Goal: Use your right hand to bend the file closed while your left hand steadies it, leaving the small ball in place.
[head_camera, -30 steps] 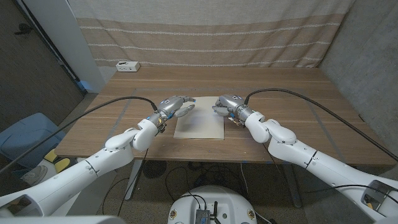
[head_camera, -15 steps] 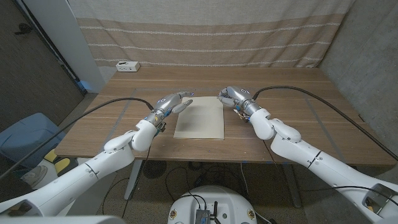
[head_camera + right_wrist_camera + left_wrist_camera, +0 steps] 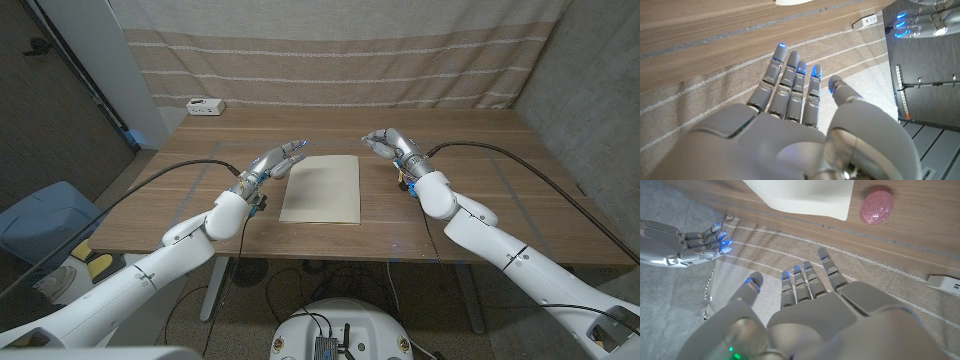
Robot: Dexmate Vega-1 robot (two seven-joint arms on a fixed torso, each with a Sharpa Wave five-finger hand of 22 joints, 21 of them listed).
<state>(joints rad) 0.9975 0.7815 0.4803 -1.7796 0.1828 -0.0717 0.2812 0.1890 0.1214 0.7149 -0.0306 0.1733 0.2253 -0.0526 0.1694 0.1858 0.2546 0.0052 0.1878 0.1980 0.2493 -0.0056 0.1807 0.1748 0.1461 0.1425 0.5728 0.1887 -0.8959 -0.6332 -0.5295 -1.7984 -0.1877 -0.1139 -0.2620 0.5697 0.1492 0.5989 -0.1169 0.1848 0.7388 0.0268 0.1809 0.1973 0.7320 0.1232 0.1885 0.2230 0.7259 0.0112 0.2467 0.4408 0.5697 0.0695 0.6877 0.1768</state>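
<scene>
Ball [image 3: 877, 208] beside file [image 3: 805, 197] shows pink in left wrist view

Cream file [image 3: 321, 188] — glittery pink ball [image 3: 876, 207] — striped beige curtain [image 3: 330, 60]

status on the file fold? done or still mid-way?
Looks done: the file lies flat and closed on the table. In hand: nothing; the left hand and right hand hang open beside it, touching neither it nor each other. The left wrist view shows the small pink ball on the wood next to the file. Left: nothing visible.
</scene>
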